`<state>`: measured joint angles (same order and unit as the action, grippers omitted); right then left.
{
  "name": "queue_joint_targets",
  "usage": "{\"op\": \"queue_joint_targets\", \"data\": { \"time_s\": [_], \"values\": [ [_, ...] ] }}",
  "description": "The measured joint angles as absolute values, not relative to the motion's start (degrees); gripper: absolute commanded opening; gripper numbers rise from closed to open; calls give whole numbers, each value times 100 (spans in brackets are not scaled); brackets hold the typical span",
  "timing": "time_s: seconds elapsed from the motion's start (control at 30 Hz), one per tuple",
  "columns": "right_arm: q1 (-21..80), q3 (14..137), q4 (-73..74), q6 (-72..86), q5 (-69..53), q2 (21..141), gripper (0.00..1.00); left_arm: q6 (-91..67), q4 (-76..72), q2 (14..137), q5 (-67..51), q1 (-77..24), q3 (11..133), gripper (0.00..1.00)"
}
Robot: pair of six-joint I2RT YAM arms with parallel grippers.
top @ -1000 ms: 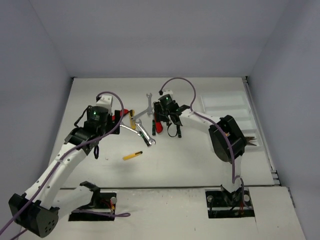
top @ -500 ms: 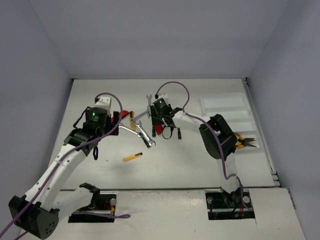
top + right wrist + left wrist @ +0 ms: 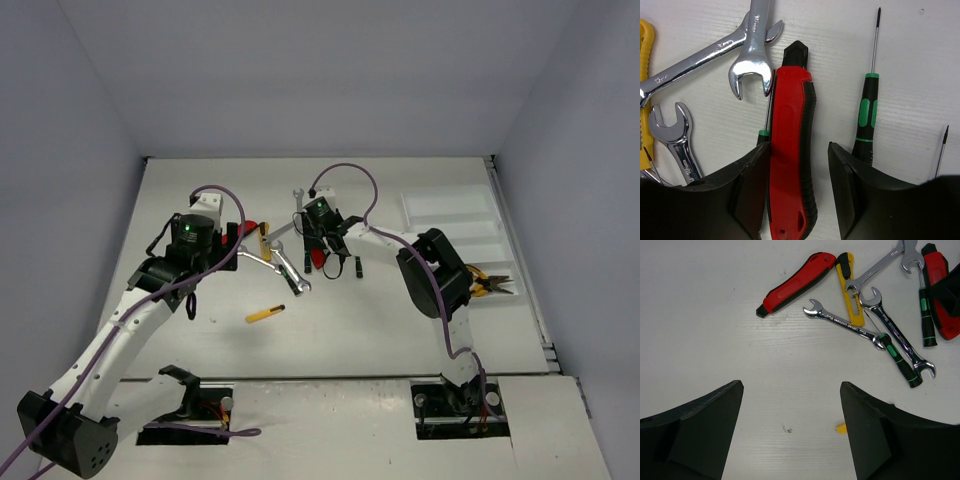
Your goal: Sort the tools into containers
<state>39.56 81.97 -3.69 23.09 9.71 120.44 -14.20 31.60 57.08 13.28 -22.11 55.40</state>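
Note:
The tools lie in a cluster at mid-table: a red-handled cutter [image 3: 790,100], silver wrenches [image 3: 752,55], and black-and-green screwdrivers [image 3: 866,115]. My right gripper [image 3: 799,150] is lowered over that red cutter and straddles its handle. Its left finger touches the handle and the right finger stands a little off, so it is open. My left gripper [image 3: 791,390] hangs wide open over bare table, short of a second red cutter [image 3: 797,282], a yellow cutter [image 3: 850,290] and crossed wrenches [image 3: 845,322]. The white container tray [image 3: 450,215] at the right holds orange-handled pliers [image 3: 485,282].
A lone yellow cutter [image 3: 265,312] lies apart in front of the cluster. A fourth thin screwdriver tip [image 3: 942,150] shows at the right edge of the right wrist view. The walls enclose the table on three sides.
My right gripper has shifted left and settled over the red cutter, its jaws narrowing around the handle. The left arm has stayed put.

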Motion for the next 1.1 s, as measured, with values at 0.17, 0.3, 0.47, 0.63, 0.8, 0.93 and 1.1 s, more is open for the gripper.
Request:
{"op": "queue_joint_targets", "data": {
  "time_s": [0.17,0.3,0.47,0.63,0.8,0.93,1.1],
  "values": [
    [3973,8197,-375,2268,974,12044,46,-1420,3166,5708,1308,-2211,5540,75],
    [3981,8198,-404,2224,955,12056,46,-1420,3168,5710,1308,-2211,5540,75],
    [3985,8246,-433,2217,850,12126,42,-1420,3173,5710,1306,-2211,5540,75],
    [4046,8287,-532,2251,758,12242,24,-1420,3189,5717,1306,-2211,5540,75],
    [4091,8291,-558,2246,774,12263,7,-1420,3200,5740,1302,-2211,5540,75],
    [4091,8291,-529,2228,815,12249,0,-1420,3222,5746,1297,-2211,5540,75],
    [4042,8177,-301,2191,1035,11995,0,-1420,3236,5754,1291,-2211,5540,75]
  ]
}}
